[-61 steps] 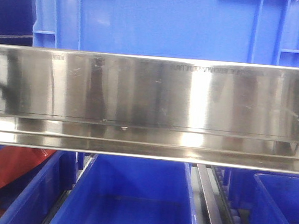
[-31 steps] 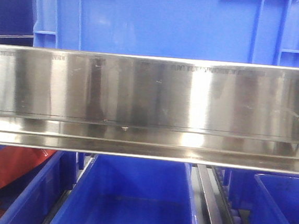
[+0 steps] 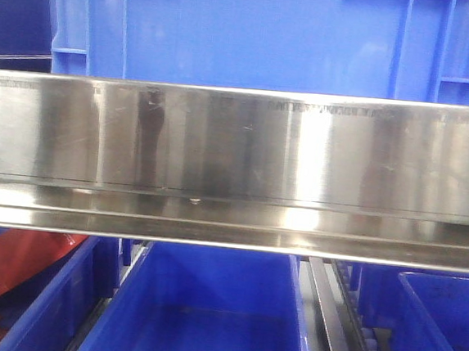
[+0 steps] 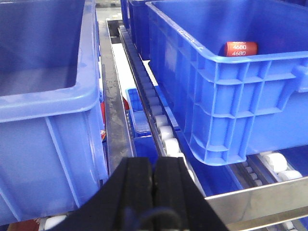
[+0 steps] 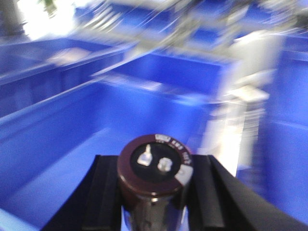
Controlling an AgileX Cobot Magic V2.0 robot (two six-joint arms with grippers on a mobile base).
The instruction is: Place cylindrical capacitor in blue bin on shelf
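- Gripping the cylindrical capacitor [image 5: 155,168] upright, terminals up, the right end effector [image 5: 155,197] hangs over an open blue bin [image 5: 53,144]; this view is blurred, so I judge the arm is moving.
- The left end effector [image 4: 154,175] is closed on nothing, low between two other bins [image 4: 43,96].
- On the shelf [image 3: 240,110] rail, dark reflections [image 3: 149,135] have shifted since a second ago; placing seems near, not yet done.

Red cylinder [image 4: 241,48] in blue bin [image 4: 216,101]: "4680" repeated, white. Capacitor [image 5: 154,168] rim lettering blurred, unreadable.
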